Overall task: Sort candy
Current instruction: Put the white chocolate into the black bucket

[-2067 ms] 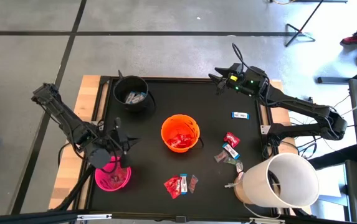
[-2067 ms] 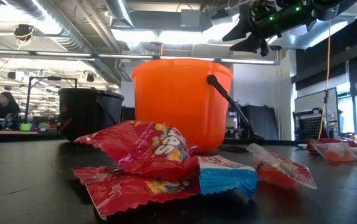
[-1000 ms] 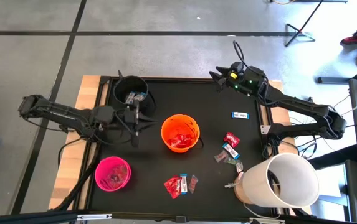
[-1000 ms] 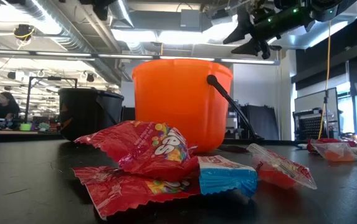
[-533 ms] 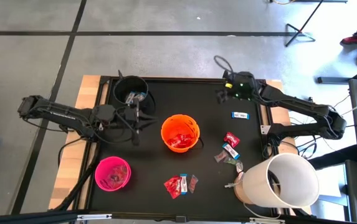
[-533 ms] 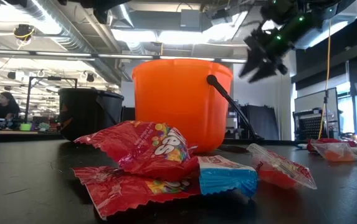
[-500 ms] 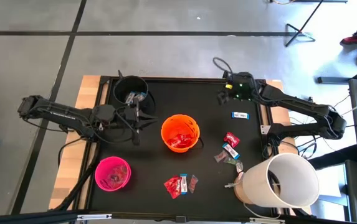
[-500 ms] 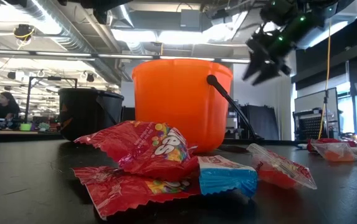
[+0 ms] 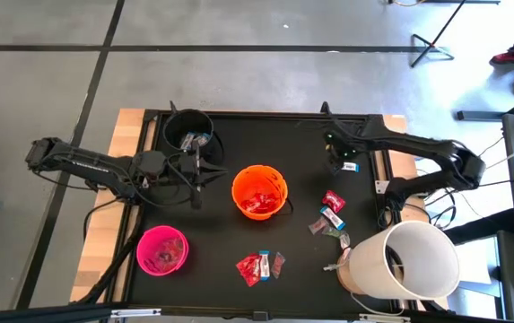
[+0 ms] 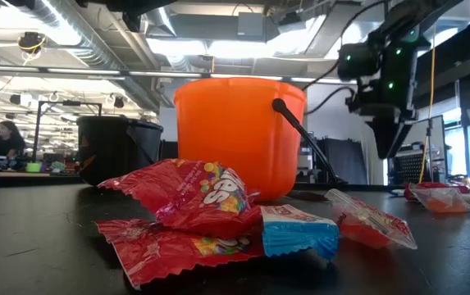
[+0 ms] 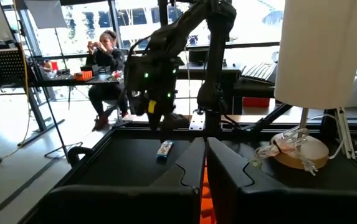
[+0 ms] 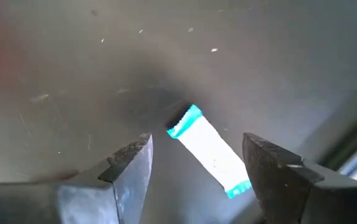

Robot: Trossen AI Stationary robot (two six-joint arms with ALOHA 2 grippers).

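Blue-and-white bar (image 12: 209,151) flat, diagonal between fingers (image 12: 126,170)

Both arms are dark, near-black, built of slim tubular links joined by chunkier rounded joint housings. Thin black cables loop loosely along the left arm (image 9: 86,166) and arc over the right arm (image 9: 418,148) near its wrist. The right arm's wrist block carries small green indicator lights — plain in the low view. The left gripper (image 11: 204,163) has flat, matte black fingers with notched, stepped inner edges. The right gripper (image 12: 197,168) shows two broad dark-grey fingers (image 12: 128,171), blunt and angular, with bevelled tips.
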